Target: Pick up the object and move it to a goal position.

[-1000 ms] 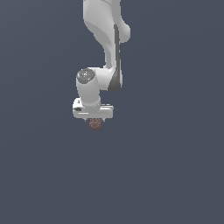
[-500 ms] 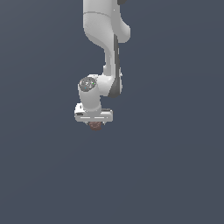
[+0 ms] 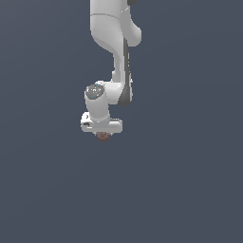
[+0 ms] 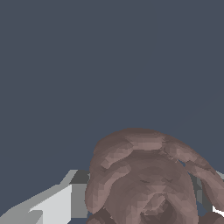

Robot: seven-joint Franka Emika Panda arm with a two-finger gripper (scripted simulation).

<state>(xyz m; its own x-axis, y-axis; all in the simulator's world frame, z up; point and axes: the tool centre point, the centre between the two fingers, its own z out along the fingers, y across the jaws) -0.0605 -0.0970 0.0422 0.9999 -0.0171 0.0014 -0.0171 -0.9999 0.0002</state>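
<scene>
Under the white arm [image 3: 111, 42], jaws seemingly clamped on the object [image 3: 103, 136], open grey expanse all around.

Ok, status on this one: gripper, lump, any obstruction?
Gripper down over the lump, jaw state unclear. Lump fills the lower part of the wrist view, between the fingers. No obstruction seen.

A simulator's bare render — flat slate-grey void [image 3: 190, 190] all round.
</scene>
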